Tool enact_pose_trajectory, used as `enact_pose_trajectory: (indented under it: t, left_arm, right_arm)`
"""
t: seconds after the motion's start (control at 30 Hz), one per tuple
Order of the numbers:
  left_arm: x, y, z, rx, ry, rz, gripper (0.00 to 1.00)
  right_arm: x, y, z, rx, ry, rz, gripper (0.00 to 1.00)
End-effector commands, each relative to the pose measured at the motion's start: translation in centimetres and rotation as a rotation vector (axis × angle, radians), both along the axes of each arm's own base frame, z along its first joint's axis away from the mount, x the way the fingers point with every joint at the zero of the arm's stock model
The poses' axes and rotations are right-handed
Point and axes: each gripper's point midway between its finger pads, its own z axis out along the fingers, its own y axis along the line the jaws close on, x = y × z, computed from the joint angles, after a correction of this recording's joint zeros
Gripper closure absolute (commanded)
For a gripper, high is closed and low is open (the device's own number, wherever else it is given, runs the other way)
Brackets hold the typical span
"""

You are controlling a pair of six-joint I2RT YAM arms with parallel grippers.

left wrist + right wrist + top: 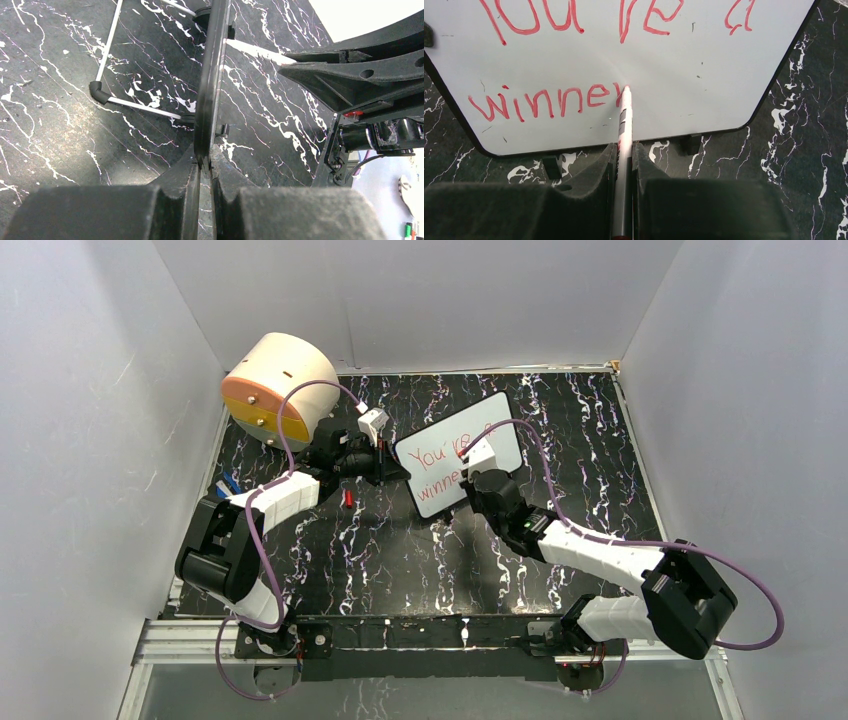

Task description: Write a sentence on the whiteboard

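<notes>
Fingers first, from overhead: the left gripper [397, 470] pinches the left edge of the whiteboard [450, 445], which stands tilted on the table [600, 490], long axis slanting toward the far right. The right gripper [472, 476] reaches its face from the near side. From the left wrist, both fingers [172, 197] clamp the dark rim, the board running edge-on away from them, its wire stand [107, 95] behind. From the right wrist, the jaws are shut on a marker [624, 125] whose tip touches the board just after "winner", ending the sentence [549, 100]. Bare white lies right of the tip, so I'd expect further strokes to fall to the right arm.
</notes>
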Motion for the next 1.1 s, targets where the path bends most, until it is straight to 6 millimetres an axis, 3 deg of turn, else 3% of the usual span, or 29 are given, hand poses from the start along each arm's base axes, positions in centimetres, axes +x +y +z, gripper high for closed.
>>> enact_pose_trajectory:
  t: [0.0, 0.37, 0.7, 1.07]
  left_arm:
    - [-0.1, 0.1, 1.1, 0.013, -0.040, -0.014, 1.00]
    - [0.0, 0.2, 1.1, 0.021, -0.044, -0.002, 1.00]
    - [0.3, 0.5, 1.0, 0.032, -0.044, 0.020, 1.00]
    - [0.3, 0.4, 0.9, 0.035, -0.042, 0.021, 1.00]
  right_arm:
    - [1.6, 1.4, 4.2, 0.094, -0.099, 0.003, 1.00]
    - [2.1, 0.0, 3.7, 0.078, -0.085, -0.038, 1.00]
    - [1.3, -1.2, 4.0, 0.092, -0.073, -0.035, 1.00]
    - [2.0, -2.7, 2.9, 0.095, -0.042, -0.058, 1.00]
